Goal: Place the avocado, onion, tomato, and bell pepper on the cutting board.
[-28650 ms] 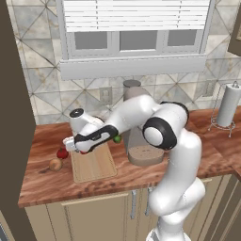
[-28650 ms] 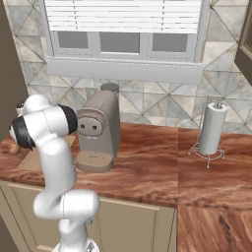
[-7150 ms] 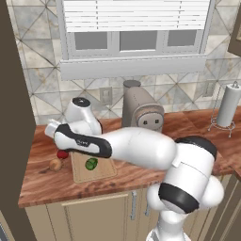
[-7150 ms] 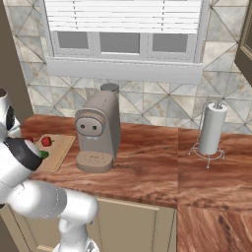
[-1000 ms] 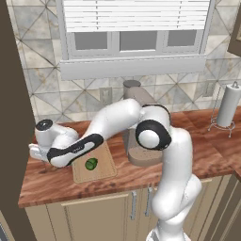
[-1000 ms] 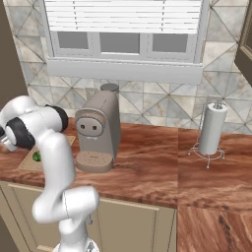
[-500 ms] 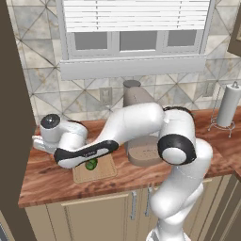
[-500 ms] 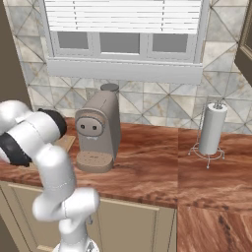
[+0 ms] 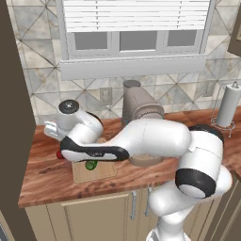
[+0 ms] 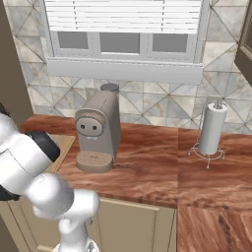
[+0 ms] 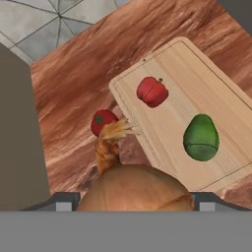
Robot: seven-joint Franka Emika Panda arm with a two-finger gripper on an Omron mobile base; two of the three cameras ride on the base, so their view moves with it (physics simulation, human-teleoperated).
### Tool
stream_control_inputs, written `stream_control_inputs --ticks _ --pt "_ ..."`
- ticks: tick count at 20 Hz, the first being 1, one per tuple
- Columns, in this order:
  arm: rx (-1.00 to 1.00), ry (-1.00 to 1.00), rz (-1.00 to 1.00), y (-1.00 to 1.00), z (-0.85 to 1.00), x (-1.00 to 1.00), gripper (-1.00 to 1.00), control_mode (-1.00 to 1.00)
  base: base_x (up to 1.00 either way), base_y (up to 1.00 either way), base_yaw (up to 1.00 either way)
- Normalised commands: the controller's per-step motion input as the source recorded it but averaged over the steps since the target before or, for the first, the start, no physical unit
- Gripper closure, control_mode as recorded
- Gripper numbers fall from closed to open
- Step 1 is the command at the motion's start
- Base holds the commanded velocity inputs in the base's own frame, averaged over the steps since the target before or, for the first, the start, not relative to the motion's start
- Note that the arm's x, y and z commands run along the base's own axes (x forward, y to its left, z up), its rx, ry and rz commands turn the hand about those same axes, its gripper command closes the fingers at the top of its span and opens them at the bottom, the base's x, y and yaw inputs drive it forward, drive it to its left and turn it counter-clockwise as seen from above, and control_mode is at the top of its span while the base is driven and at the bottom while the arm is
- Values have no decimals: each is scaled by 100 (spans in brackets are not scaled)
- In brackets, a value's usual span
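The onion (image 11: 132, 189) sits tight against the bottom of the hand view, between the gripper's (image 11: 132, 203) finger tips, its papery tan tuft pointing up; the pincer is closed on it (jaws held apart by the bulb itself). Beyond it lies the cutting board (image 11: 216, 83), pale wood with rounded corners. On the board rest the avocado (image 11: 201, 137), glossy green, and the bell pepper (image 11: 152, 91), red and lobed. The tomato (image 11: 104, 121) lies on the dark reddish wood counter (image 11: 74, 83), just beside the board's long edge.

In the left base view the white arm reaches far left and low, forearm near level above the board (image 9: 104, 170), with the avocado (image 9: 90, 165) showing under it. Against half a second ago, the forearm lies further right across the board. A grey coffee machine (image 10: 97, 132) and a paper towel roll (image 10: 213, 129) stand further along the counter.
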Motion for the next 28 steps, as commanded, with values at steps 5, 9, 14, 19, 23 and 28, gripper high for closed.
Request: stream_control_inputs --ticks 5,9,14,19,23,28 --pt "6 0 0 -58 18 -4 100 -100 0 0 0" --pt "3 0 0 -60 4 -4 100 -100 0 0 0" --pt "3 0 0 -55 1 0 100 -100 0 0 0" --pt "3 0 0 -39 0 0 100 -100 0 0 0" --pt "0 1 0 -18 -1 11 100 -100 0 0 0" --pt "0 4 0 -3 -11 23 100 -100 0 0 0"
